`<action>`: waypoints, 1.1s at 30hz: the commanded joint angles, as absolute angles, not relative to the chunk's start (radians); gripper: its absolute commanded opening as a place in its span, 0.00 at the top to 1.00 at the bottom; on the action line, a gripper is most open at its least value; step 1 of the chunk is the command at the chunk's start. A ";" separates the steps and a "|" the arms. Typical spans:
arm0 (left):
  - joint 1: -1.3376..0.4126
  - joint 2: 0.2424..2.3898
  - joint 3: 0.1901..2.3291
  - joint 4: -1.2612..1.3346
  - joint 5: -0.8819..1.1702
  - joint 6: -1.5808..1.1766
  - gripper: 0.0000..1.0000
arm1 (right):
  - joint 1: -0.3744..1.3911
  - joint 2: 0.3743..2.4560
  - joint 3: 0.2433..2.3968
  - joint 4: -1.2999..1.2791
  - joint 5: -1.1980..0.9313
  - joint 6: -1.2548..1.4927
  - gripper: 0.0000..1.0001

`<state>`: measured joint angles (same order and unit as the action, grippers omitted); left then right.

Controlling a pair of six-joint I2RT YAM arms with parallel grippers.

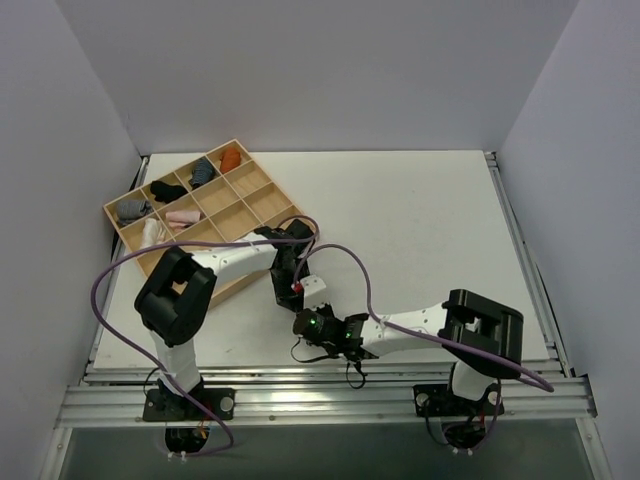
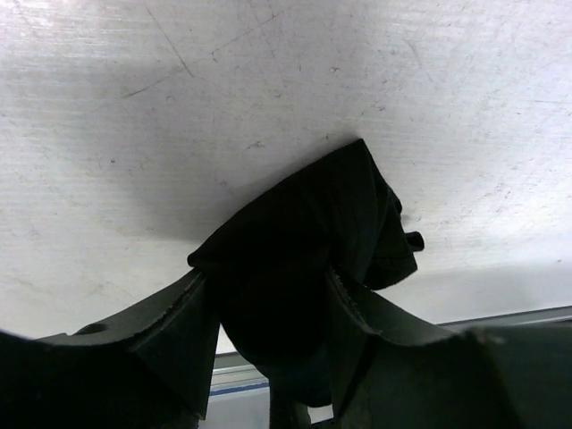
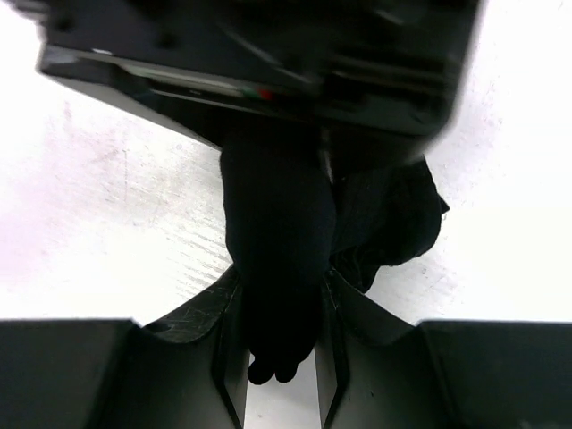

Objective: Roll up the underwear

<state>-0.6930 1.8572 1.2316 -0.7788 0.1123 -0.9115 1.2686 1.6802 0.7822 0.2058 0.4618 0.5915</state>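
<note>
Mid-roll: underwear [image 2: 304, 223] bunched on table [image 1: 430, 220] close to near edge, left of centre. Left fingers [image 2: 170, 326] are opening and right fingers [image 3: 219, 308] are clamped on it. Next, probably: 1 side anchors, other turns bundle tighter without slipping.

even overhead light – right wrist view overexposed, its top edge blurred.

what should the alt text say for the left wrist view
The left gripper opens around a bunched wad of black underwear between its two black fingers, seen close up from the wrist. Behind it is the scratched white table, with a strip of metal rail at the lower right.
</note>
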 commanded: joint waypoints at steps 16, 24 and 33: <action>-0.669 1.689 1.207 -0.790 0.051 -0.963 0.34 | 1.253 1.660 0.448 0.515 0.163 0.827 1.00; -0.669 1.661 1.155 -0.792 0.020 -0.940 0.34 | 1.246 1.693 0.362 0.652 0.132 0.896 1.00; -0.680 1.576 1.069 -0.696 0.028 -0.942 0.34 | 1.236 1.739 0.331 0.739 0.104 0.930 1.00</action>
